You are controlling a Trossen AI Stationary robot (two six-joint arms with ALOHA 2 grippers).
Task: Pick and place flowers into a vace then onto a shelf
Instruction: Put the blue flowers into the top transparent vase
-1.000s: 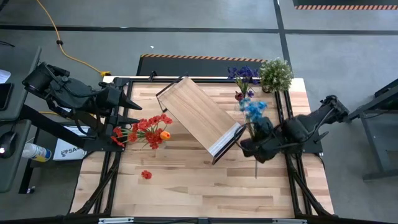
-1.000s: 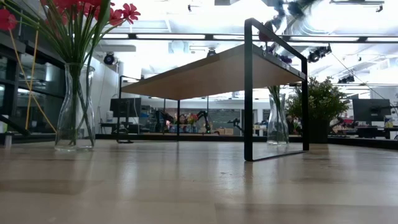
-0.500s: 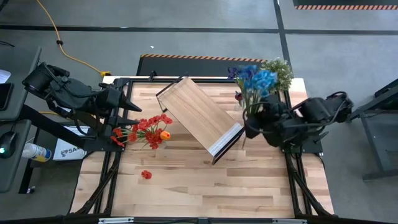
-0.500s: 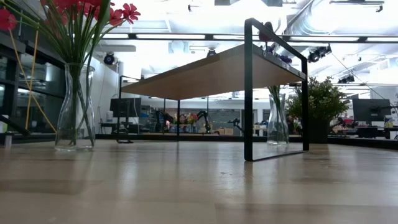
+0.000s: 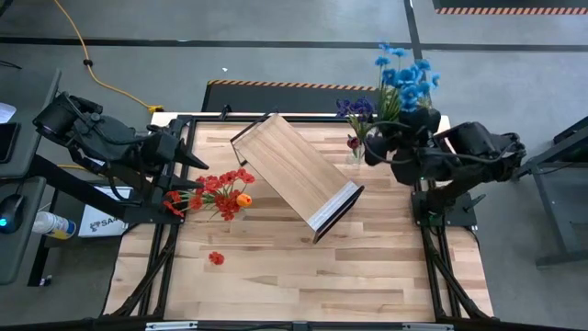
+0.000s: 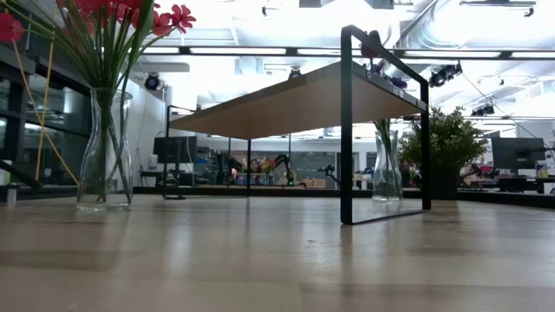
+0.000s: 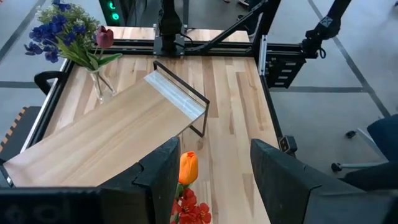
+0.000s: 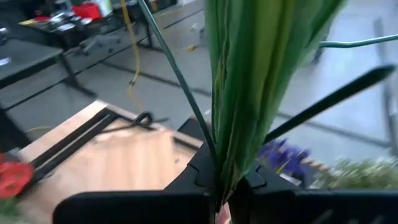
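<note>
Left gripper [image 5: 204,170] sits at left-centre of the high view, fingers spread, empty, hovering just beside the red and orange flowers [image 5: 217,191] standing in a glass vase [image 6: 105,152] (far left in the low view). One loose red bloom [image 5: 216,258] lies on the table [image 5: 276,276], lower left. The shelf [image 5: 296,175] stands at an angle mid-frame, nothing on top of it. Second vase [image 7: 101,84] with purple and dark red flowers [image 5: 356,110] is at upper centre-right, beside the bushy potted plant [image 6: 447,143].

Right gripper [image 5: 375,152] at upper right is pinched tight on the green stems of the blue flowers [image 5: 406,74], raised off the table near that second vase.

Progress, judging by layout: red bunch is vased, blue bunch is mid-carry and not yet in a vase, no vase on the shelf yet, stray bloom left over.
</note>
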